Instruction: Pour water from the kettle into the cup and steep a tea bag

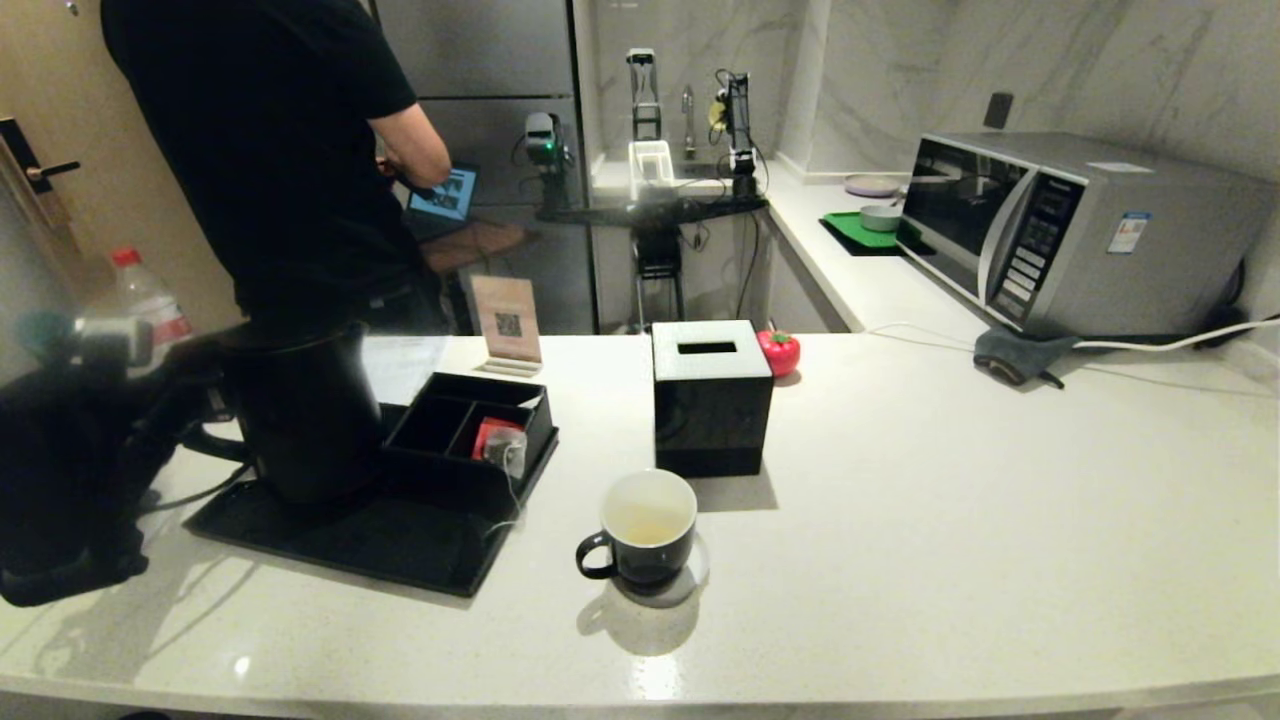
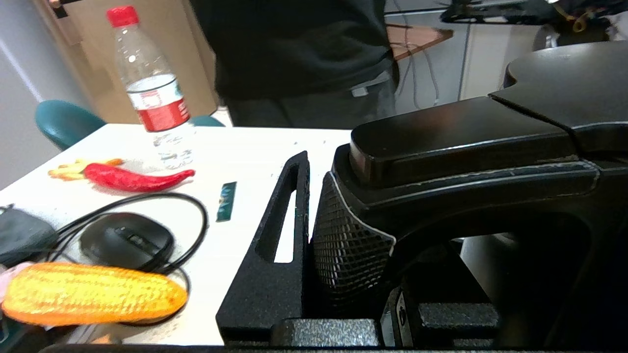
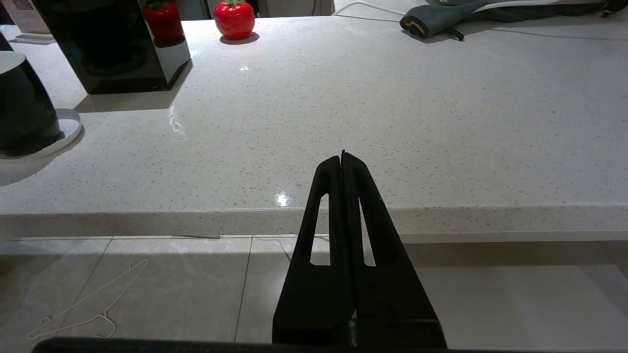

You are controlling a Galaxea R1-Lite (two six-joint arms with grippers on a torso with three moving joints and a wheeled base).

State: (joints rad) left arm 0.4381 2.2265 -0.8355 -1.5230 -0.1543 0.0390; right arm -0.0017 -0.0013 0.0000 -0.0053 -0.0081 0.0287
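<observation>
The tall black kettle [image 1: 300, 415] stands upright on the black tray [image 1: 400, 555] at the left. My left gripper [image 1: 195, 420] is shut on the kettle's loop handle [image 2: 355, 240]. In the left wrist view one finger [image 2: 289, 220] lies against the handle's textured grip and the other is hidden behind it. The black cup [image 1: 648, 535] sits on a white coaster mid-counter, holding faintly yellowish water [image 1: 645, 527]; it also shows in the right wrist view [image 3: 22, 110]. The tea bag [image 1: 506, 450] rests in the black organiser box, its string hanging over the front. My right gripper [image 3: 342, 158] is shut and empty, at the counter's front edge.
A black cube tissue box [image 1: 710, 395] stands behind the cup, with a red tomato ornament [image 1: 779, 352] beside it. A red packet [image 1: 488, 432] lies in the organiser. Microwave [image 1: 1060, 230] and grey cloth [image 1: 1015, 355] are far right. A person in black [image 1: 270, 150] stands behind the kettle.
</observation>
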